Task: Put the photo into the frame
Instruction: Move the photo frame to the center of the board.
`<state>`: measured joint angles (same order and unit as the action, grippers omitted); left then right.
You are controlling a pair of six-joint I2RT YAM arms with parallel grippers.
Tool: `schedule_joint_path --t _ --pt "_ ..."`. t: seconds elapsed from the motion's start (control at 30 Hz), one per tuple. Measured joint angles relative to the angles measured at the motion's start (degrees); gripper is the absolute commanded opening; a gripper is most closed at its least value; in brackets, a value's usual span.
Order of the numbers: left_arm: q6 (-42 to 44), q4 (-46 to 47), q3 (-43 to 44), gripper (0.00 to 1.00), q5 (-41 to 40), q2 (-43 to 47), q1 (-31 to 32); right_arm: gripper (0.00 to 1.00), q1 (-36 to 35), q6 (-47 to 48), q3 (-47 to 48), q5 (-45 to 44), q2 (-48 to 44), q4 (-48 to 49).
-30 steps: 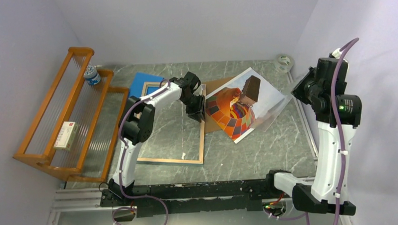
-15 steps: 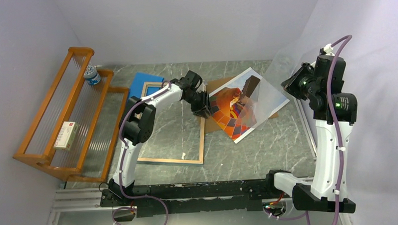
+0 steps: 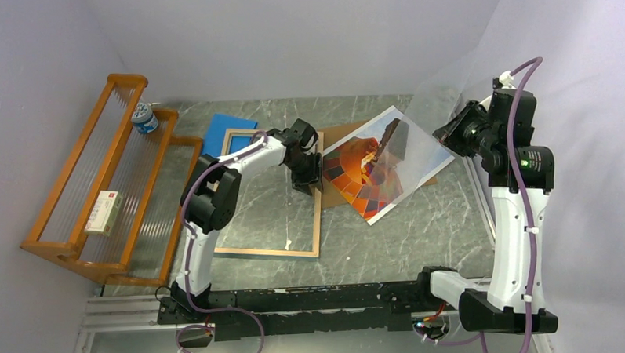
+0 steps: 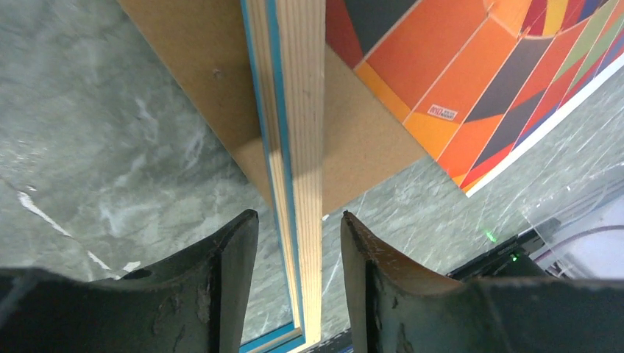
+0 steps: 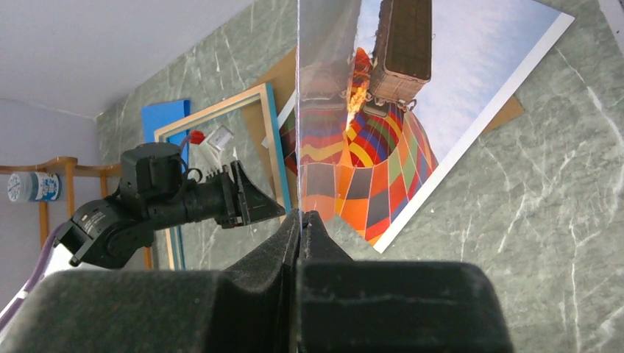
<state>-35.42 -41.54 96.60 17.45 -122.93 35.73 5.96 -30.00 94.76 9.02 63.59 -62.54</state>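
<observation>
The photo (image 3: 372, 170), a hot-air balloon print, lies flat on a brown backing board (image 3: 341, 134), right of the frame (image 3: 269, 251). The frame lies back up, showing light wood with a turquoise edge. My left gripper (image 3: 305, 181) is open, its jaws astride the frame's right rail (image 4: 302, 147) without touching it. My right gripper (image 3: 447, 132) is shut on the edge of a clear pane (image 3: 417, 130) and holds it tilted in the air above the photo's right side. In the right wrist view the pane (image 5: 324, 88) stands edge-on from the jaws (image 5: 300, 215), over the photo (image 5: 456, 81).
An orange wooden rack (image 3: 106, 184) stands at the left with a white-and-blue cup (image 3: 142, 118) and a small box (image 3: 103, 213) on it. A flat blue pad (image 3: 229, 126) lies behind the frame. Walls close in at the back and right.
My right gripper has moved the clear pane a little to the left above the photo. My left gripper has shifted slightly along the frame's right rail.
</observation>
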Motion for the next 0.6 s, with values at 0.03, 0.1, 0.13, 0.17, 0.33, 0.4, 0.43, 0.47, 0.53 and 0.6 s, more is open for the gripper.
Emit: schedule_joint_path --t 0.03,0.1,0.13,0.17,0.33,0.4,0.43,0.47,0.53,0.6 --pt "0.0 -0.2 -0.3 0.47 0.6 -0.1 0.2 0.0 0.0 0.0 -0.2 0.1 0.0 0.1" --pt "0.0 -0.5 -0.3 0.42 1.4 -0.4 0.6 0.0 0.0 0.0 -0.7 0.4 0.0 0.4" --pt "0.0 -0.8 -0.2 0.4 1.9 -0.6 0.8 0.0 0.0 0.0 -1.1 0.5 -0.1 0.5" --pt "-0.1 -0.9 -0.2 0.38 2.2 -0.7 1.0 0.0 0.0 0.0 -1.4 0.5 -0.1 0.5" --pt "-0.8 -1.1 0.0 0.28 4.3 -1.4 1.5 0.0 0.0 0.0 -2.5 0.5 -0.1 0.6" --pt "-1.4 -1.2 0.7 0.27 5.2 -2.3 1.6 0.0 0.0 0.0 -2.8 0.5 -0.2 0.6" --pt "-1.6 -1.2 1.2 0.27 5.7 -2.7 1.6 0.0 0.0 0.0 -3.0 0.5 -0.3 0.6" --pt "-1.9 -1.2 1.9 0.27 6.2 -3.3 1.7 0.0 0.0 0.0 -3.0 0.5 -0.3 0.6" --pt "-2.5 -1.2 3.4 0.28 7.1 -4.5 1.8 0.0 0.0 0.0 -3.0 0.5 -0.5 0.7" --pt "-3.3 -0.9 5.4 0.3 8.3 -5.8 2.1 0.0 0.0 0.1 -3.0 0.5 -0.6 0.8"
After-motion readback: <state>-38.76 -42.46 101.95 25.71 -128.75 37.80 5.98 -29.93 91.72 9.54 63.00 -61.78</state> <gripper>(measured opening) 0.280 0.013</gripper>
